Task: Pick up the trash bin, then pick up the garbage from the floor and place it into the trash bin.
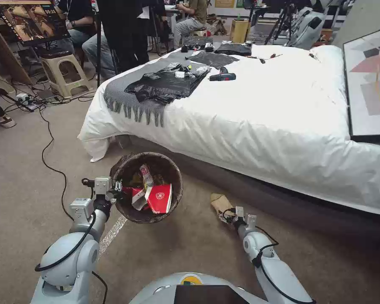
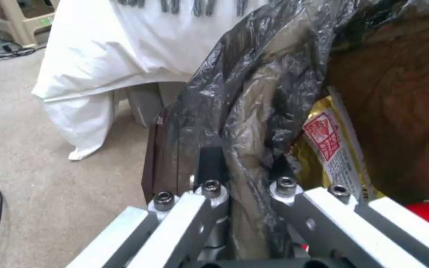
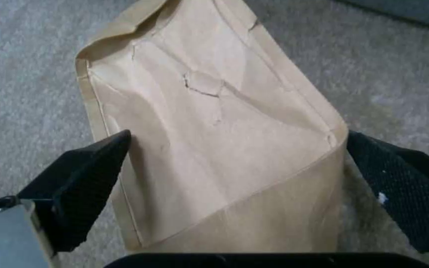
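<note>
On your left, the left gripper (image 1: 116,190) pinches the bag-lined rim of the trash bin (image 1: 173,169); in the left wrist view its fingers (image 2: 209,163) are pressed onto the crinkly dark liner (image 2: 244,111), one outside the rim and one inside. The bin is tilted, its mouth turned toward you, and it sits near the foot corner of the bed (image 1: 261,109), just off the draped white sheet. Inside it you can see a red-and-white paper cup (image 1: 159,197), a yellow snack wrapper (image 2: 331,145) lying against the inner wall close to the gripper, and other small litter. A pale tape line (image 1: 112,234) runs across the floor (image 1: 190,249) just below the bin. Moving right, the brown paper bag (image 1: 221,202) lies flat on the carpet alongside the bed's long edge, apart from the bin. The right gripper (image 1: 232,216) is down at the bag's near end; in the right wrist view its black fingers (image 3: 93,175) are spread wide, one on each side of the creased bag (image 3: 214,141), straddling it without squeezing it.
</note>
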{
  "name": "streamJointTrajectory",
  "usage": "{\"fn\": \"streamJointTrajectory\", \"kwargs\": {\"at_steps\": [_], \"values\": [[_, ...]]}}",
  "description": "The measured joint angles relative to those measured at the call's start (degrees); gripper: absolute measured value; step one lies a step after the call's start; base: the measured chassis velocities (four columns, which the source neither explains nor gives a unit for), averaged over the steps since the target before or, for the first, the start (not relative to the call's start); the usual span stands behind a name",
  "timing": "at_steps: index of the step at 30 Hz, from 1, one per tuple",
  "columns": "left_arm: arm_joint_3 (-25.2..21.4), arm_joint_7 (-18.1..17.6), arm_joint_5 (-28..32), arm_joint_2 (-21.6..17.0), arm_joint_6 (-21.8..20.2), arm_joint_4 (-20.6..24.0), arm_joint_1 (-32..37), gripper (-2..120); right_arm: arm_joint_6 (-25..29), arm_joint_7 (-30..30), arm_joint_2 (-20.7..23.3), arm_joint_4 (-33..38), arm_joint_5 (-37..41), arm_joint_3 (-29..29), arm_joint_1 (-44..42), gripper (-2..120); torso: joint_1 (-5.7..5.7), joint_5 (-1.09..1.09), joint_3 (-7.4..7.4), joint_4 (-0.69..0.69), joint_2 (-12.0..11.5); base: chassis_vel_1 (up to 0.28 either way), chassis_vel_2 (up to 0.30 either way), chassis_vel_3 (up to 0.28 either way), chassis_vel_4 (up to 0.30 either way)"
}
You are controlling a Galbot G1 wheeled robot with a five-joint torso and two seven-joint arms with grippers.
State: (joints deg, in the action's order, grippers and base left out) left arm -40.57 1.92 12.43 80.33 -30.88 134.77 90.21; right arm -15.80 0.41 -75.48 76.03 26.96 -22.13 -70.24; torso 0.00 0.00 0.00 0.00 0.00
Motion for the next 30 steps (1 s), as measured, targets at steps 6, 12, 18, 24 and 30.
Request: {"fn": "streamJointTrajectory", "kwargs": {"at_steps": [6,12,18,24,30], "values": [[-0.1,0.0,0.0,0.1,0.0,-0.2,-0.1,3,0.4,-0.3,-0.6,-0.9,-0.6,0.3,0.1,99,0.00,0.00,0.00,0.00,0.0,0.000,0.000,0.000,0.000],[-0.1,0.0,0.0,0.2,0.0,-0.4,-0.2,3,1.1,-0.4,-0.8,-2.3,-0.8,0.7,0.6,99,0.00,0.00,0.00,0.00,0.0,0.000,0.000,0.000,0.000],[0.0,0.0,-0.1,0.2,0.1,-0.7,-0.3,3,1.5,-0.3,-1.0,-2.9,-0.9,1.6,0.9,92,0.00,0.00,0.00,0.00,0.0,0.000,0.000,0.000,0.000],[-0.1,0.0,-0.1,0.2,0.1,-1.0,-0.4,3,1.7,-0.3,-1.1,-2.9,-1.0,2.5,1.0,71,0.00,0.00,0.00,0.00,0.0,0.000,0.000,0.000,0.000],[0.0,0.0,-0.1,0.3,0.2,-1.2,-0.7,3,1.9,-0.3,-0.8,-2.0,-1.3,2.8,0.8,47,0.00,0.01,0.00,0.00,0.0,0.000,0.000,0.000,0.000]]}}
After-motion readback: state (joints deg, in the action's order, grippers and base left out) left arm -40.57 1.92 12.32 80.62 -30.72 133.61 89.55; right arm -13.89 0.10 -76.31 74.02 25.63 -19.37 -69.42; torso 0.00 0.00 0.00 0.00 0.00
